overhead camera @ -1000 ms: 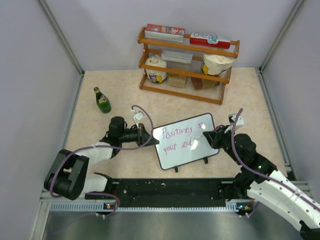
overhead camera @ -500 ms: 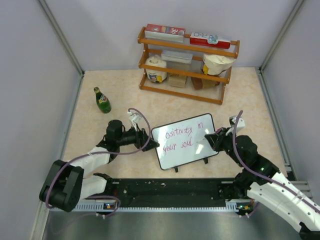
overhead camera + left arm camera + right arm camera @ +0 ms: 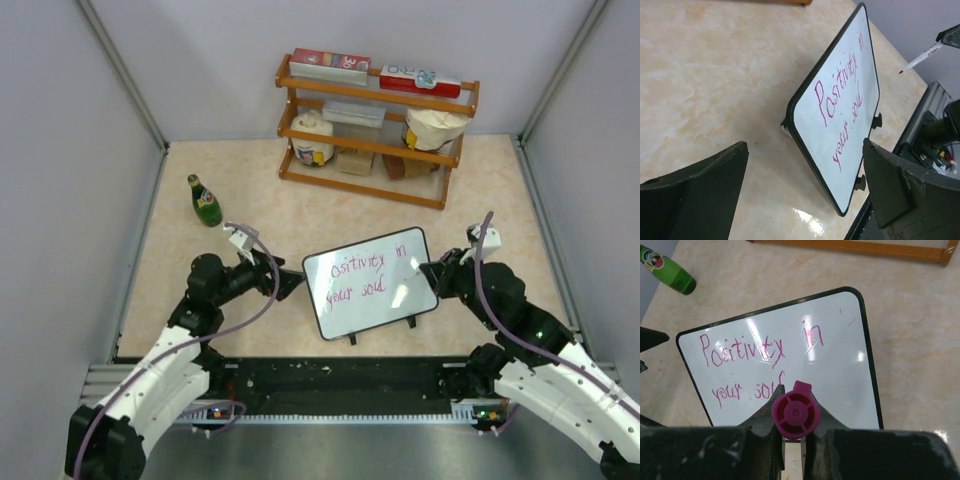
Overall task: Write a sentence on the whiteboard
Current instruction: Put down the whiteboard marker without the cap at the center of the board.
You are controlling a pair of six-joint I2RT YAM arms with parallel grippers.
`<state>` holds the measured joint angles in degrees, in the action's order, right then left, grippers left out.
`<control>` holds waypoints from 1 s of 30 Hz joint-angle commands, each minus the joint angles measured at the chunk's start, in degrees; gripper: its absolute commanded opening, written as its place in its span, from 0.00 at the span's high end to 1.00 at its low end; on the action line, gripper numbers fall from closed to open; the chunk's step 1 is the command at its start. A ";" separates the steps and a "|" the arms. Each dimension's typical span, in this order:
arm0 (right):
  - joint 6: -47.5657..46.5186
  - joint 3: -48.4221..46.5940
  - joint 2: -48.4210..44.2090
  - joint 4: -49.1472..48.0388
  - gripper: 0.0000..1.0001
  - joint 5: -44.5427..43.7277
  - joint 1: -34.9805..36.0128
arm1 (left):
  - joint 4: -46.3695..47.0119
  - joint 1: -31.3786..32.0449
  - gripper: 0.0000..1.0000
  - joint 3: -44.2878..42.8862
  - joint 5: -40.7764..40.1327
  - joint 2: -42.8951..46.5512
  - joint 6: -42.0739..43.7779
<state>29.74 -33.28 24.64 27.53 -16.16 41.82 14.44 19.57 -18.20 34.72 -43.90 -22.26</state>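
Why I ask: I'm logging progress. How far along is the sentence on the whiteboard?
Done: the sentence reads "Positivity in your soul" in two lines on the whiteboard. In hand: the right fingers are shut on the purple marker, its tip off the board's right edge; the left fingers are open by its left edge. Left: apparently nothing to write, perhaps only putting the marker down.

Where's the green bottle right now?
Top view: the green bottle sits far left, left of the wooden rack and beyond the left arm.
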 commanded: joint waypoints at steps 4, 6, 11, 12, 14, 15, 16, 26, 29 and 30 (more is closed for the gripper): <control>-2.66 -11.88 6.46 6.74 1.00 -8.87 -0.60 | -8.45 -0.15 0.01 2.55 -11.77 12.60 2.14; -3.63 -15.14 9.18 8.15 1.00 -11.60 -0.69 | -9.77 -0.15 0.01 2.81 -12.48 14.97 1.87; -6.35 -22.52 16.74 11.22 1.00 -20.20 -0.78 | -11.54 -0.15 0.02 3.95 -13.27 18.85 1.61; -7.23 -23.66 18.06 11.49 1.00 -21.88 -0.95 | -11.54 -0.24 0.02 4.13 -13.19 19.29 1.52; -8.11 -26.04 21.66 13.24 1.00 -21.46 -3.22 | -11.54 -0.15 0.02 4.66 -13.19 19.55 1.52; -8.20 -27.35 23.24 14.30 1.00 -20.41 -4.63 | -11.80 -0.15 0.01 4.66 -13.27 19.55 1.43; -8.46 -28.15 24.91 15.53 1.00 -18.83 -6.65 | -12.06 -0.15 0.02 4.57 -13.27 19.55 1.43; -9.87 -28.60 38.98 22.04 1.00 -3.79 -22.04 | -12.15 -0.24 0.02 4.92 -13.36 19.56 0.82; -10.66 -28.60 42.58 23.53 1.00 -3.35 -22.75 | -11.54 -0.15 0.02 5.36 -13.45 19.47 0.64; -11.01 -28.68 43.90 23.97 1.00 -2.83 -23.19 | -11.54 -0.15 0.02 5.36 -13.45 19.47 0.64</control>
<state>20.69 -61.14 65.52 48.97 -21.50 20.23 1.21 19.57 -13.76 21.56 -24.86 -21.10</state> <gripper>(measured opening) 0.087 0.981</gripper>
